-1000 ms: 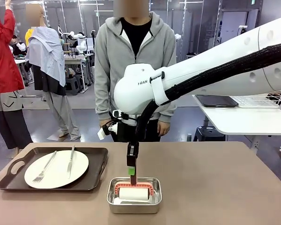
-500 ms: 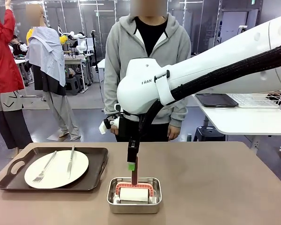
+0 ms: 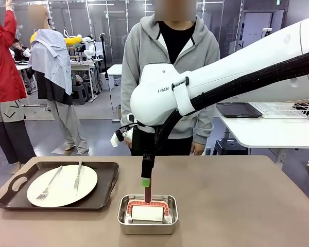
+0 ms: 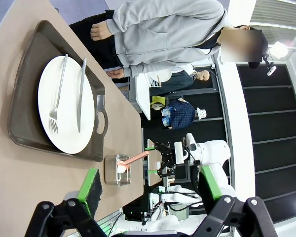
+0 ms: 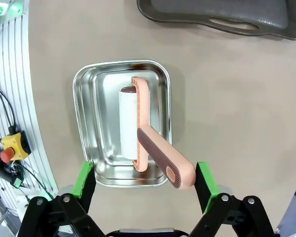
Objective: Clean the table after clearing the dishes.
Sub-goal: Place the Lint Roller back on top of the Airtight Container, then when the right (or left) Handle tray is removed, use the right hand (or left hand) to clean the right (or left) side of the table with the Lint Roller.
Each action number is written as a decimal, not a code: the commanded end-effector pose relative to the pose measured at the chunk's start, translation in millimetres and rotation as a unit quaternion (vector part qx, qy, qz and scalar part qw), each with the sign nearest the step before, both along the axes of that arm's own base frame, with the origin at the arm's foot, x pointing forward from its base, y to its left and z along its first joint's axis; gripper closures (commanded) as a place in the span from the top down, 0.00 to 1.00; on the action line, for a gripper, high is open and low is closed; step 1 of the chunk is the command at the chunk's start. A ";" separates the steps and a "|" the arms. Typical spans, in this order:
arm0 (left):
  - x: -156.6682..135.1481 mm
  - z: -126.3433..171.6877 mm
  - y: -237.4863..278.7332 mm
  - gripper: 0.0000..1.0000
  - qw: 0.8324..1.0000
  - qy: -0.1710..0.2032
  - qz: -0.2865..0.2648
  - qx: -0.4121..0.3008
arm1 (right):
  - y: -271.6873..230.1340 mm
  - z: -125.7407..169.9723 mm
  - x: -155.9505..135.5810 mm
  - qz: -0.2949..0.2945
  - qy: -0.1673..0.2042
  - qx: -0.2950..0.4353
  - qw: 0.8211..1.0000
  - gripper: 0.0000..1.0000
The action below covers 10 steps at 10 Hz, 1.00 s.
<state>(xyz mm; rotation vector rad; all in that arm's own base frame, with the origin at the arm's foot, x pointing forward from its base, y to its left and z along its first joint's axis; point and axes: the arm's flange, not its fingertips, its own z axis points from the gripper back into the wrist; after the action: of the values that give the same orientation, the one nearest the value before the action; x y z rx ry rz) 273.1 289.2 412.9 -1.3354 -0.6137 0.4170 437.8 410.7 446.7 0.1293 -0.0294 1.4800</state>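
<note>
- The right end effector hangs over a shiny rectangular steel pan near the robot's edge of the matte taupe-brown surface. Its jaws are released and spread wide.
- A lint roller, a white roll on a salmon-pink frame, lies in the pan. Its ribbed handle rises between the green pads, close to one of them; I cannot tell whether it touches.
- The left end effector is released, with nothing between its fingers.
- A dark brown rectangular handled tray sits on the surface's left part and carries a round white plate.
- A metal fork and a knife lie on the plate.
- A person in a grey hoodie stands at the far side.
</note>
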 end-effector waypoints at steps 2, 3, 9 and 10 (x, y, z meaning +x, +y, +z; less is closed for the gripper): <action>-3.3 0.5 3.3 1.00 1.000 -0.008 -0.008 0.002 | 0.5 -0.1 -2.3 0.002 -0.001 -0.001 1.000 1.00; -3.3 0.5 3.3 1.00 1.000 -0.008 -0.008 0.002 | 0.5 -0.1 -2.3 0.002 -0.001 -0.001 1.000 1.00; -3.3 0.5 3.3 1.00 1.000 -0.008 -0.008 0.002 | 0.5 -0.1 -2.3 0.002 -0.001 -0.001 1.000 1.00; -3.3 0.5 3.3 1.00 1.000 -0.008 -0.008 0.002 | 0.5 -0.1 -2.3 0.002 -0.001 -0.001 1.000 1.00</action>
<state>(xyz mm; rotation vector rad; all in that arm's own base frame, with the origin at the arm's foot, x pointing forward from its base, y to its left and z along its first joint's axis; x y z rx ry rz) 273.1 289.2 412.9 -1.3354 -0.6137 0.4170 438.1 411.1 446.8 0.1299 -0.0300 1.4802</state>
